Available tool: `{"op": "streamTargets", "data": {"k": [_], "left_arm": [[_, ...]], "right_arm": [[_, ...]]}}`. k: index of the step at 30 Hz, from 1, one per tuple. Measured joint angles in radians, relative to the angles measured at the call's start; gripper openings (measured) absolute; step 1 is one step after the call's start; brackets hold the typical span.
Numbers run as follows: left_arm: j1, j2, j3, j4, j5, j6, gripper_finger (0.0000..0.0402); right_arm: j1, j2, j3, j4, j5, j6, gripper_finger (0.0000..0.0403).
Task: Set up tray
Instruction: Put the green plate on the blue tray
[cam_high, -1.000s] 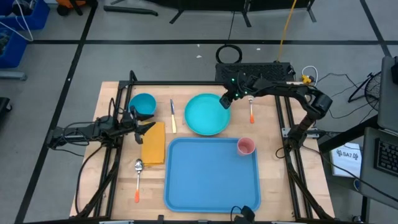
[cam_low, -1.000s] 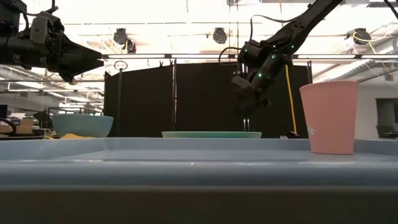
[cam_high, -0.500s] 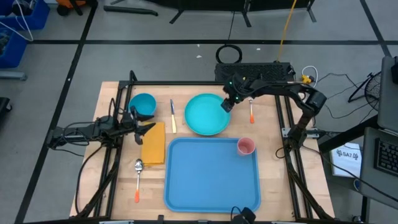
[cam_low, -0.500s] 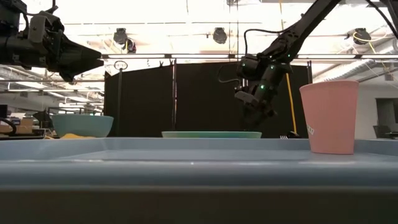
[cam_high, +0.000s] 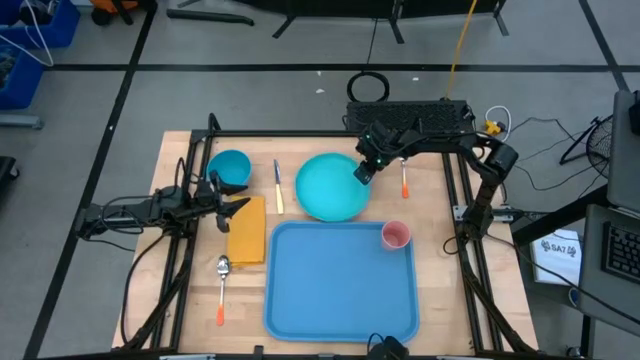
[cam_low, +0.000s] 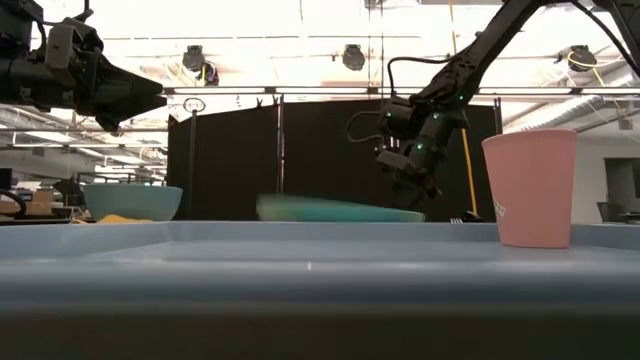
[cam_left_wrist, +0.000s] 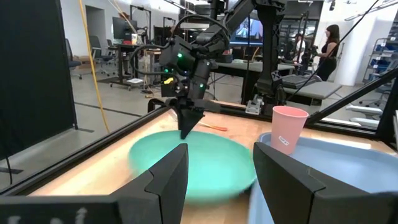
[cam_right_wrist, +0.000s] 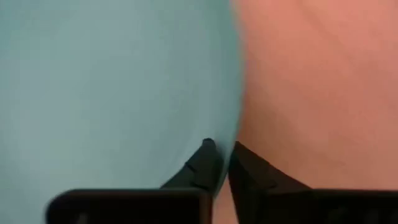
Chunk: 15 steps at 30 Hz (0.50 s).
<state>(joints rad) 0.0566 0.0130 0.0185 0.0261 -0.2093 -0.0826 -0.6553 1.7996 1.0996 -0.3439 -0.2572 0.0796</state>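
Observation:
A round turquoise plate (cam_high: 325, 190) lies on the wooden table just beyond the blue tray (cam_high: 340, 290). My right gripper (cam_high: 362, 172) is at the plate's far right rim, shut on it. A pink cup (cam_high: 396, 235) stands upright in the tray's far right corner. My left gripper (cam_high: 235, 205) hovers open over the yellow-orange napkin (cam_high: 248, 235) at the table's left, well above it in the low view (cam_low: 150, 97). It touches nothing. My right gripper pinches the plate's rim (cam_right_wrist: 231, 118) at its far right side, one finger (cam_right_wrist: 208, 158) over the plate's inside and the other outside the edge. The fingers come from above, slanting down (cam_low: 410, 195). The plate is tilted in the low view.
A turquoise bowl (cam_high: 230, 167) stands at the far left, with a yellow-handled utensil (cam_high: 278, 185) beside it. An orange-handled fork (cam_high: 404, 180) lies right of the plate. A spoon (cam_high: 222, 290) lies left of the tray. People stand in the room beyond.
My right gripper has gone down to the plate's far right rim and shut on it. The plate has shifted slightly toward the table's left and now shows blurred and tilted in the low view.

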Motion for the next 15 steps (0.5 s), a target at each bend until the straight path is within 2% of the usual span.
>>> {"op": "streamTargets", "data": {"k": [4,11,15], "left_arm": [[0.0,0.0,0.0,0.0,0.0,0.0,0.0186],[0.0,0.0,0.0,0.0,0.0,0.0,0.0186],[0.0,0.0,0.0,0.0,0.0,0.006,0.0186]], "right_arm": [[0.008,-0.001,0.0,0.021,0.01,-0.019,0.0004],[0.009,-0.072,0.0,0.173,0.016,-0.017,0.0002],[0.0,-0.14,0.0,0.218,-0.111,0.04,0.0001]]}}
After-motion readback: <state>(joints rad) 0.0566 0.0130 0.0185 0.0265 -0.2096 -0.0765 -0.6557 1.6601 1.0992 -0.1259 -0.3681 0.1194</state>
